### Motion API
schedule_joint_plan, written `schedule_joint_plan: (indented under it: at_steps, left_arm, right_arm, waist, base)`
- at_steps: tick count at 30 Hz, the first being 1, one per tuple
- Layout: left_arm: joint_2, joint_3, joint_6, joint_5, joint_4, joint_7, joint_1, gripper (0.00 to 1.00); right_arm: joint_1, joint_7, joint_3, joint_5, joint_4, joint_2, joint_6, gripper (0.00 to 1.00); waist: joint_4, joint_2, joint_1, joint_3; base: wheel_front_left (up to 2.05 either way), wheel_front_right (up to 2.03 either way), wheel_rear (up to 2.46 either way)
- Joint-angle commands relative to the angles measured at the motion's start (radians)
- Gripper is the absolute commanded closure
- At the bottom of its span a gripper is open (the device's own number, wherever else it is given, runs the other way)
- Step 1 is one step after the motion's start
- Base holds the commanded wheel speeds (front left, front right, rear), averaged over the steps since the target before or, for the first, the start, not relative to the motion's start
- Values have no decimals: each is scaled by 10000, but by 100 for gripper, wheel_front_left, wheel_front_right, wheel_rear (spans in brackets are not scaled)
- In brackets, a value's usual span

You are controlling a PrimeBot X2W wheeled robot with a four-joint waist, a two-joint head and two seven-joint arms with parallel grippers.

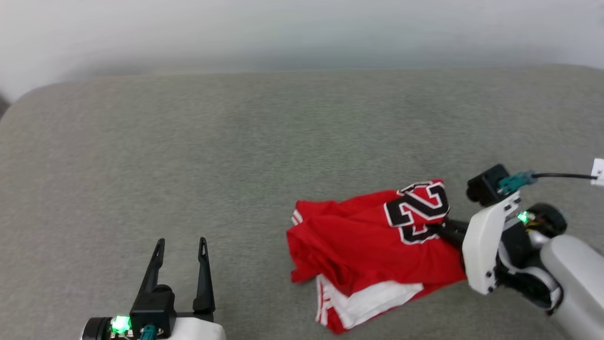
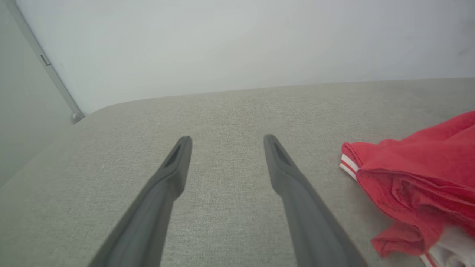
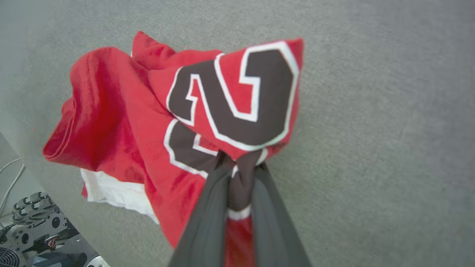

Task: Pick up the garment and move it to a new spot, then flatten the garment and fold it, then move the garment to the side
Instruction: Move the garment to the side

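Observation:
The garment [image 1: 358, 241], a red jersey T-shirt with white sleeve fabric and a black white-edged number print, lies crumpled on the grey cushioned surface [image 1: 236, 151] at the lower right. My right gripper [image 1: 441, 229] reaches in from the right and is shut on a fold of the garment [image 3: 207, 111] at the print; in the right wrist view its fingers [image 3: 211, 207] pinch red and black cloth. Far to the garment's left, my left gripper [image 1: 181, 245] stands open over bare surface. The left wrist view has the garment [image 2: 419, 178] at its right edge, apart from that gripper [image 2: 227, 142].
The grey surface stretches wide to the left and back, ending at a pale wall [image 1: 302, 33]. Its near edge shows in the right wrist view, with robot base hardware [image 3: 33, 230] and cables below it.

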Motion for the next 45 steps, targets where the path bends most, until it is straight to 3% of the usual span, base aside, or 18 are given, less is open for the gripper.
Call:
schedule_joint_plan:
  at_steps: [1, 9, 16, 21, 26, 33, 38, 45]
  left_arm:
    - [35, 47, 7, 24, -46, -23, 75, 0]
    - [168, 386, -30, 56, -222, -23, -169, 0]
    - [357, 548, -157, 106, -312, -23, -369, 0]
    - [401, 434, -256, 195, -317, -23, -703, 0]
    - [452, 254, -337, 253, -220, -23, -1135, 0]
    - [687, 454, -273, 195, -661, -22, -1503, 0]
    - [832, 569, -292, 227, -1083, -22, -1609, 0]
    - [1028, 687, -116, 300, -1882, -22, -1685, 0]
  right_arm:
    - [-294, -133, 45, -178, -81, -221, -8, 100]
    - [-1478, -530, 88, -1019, 21, -1011, -8, 100]
    - [-2992, -63, 462, -1387, 1089, -780, -9, 100]
    - [-4081, 426, 203, -1644, 3017, -928, -9, 100]
    - [-4782, 353, -328, -1990, 4754, -1633, -9, 100]
    - [-5466, -496, -940, -2614, 5804, -2604, -11, 100]
    - [-5738, -721, -1173, -2955, 6270, -2653, -11, 100]
    - [-6185, -826, -1768, -3905, 7275, -2241, -11, 100]
  waist:
    - [-552, 0, 0, 18]
    - [-1994, 0, 0, 538]
    - [-2887, 0, 0, 986]
    - [-2823, 0, 0, 1446]
    - [-2236, 0, 0, 2100]
    - [-1843, 0, 0, 3203]
    - [-1783, 0, 0, 3796]
    - [-1923, 0, 0, 4379]
  base:
    - [0, 0, 0]
    - [0, 0, 0]
    - [0, 0, 0]
    - [0, 0, 0]
    - [0, 0, 0]
    - [0, 0, 0]
    - [0, 0, 0]
    - [0, 0, 0]
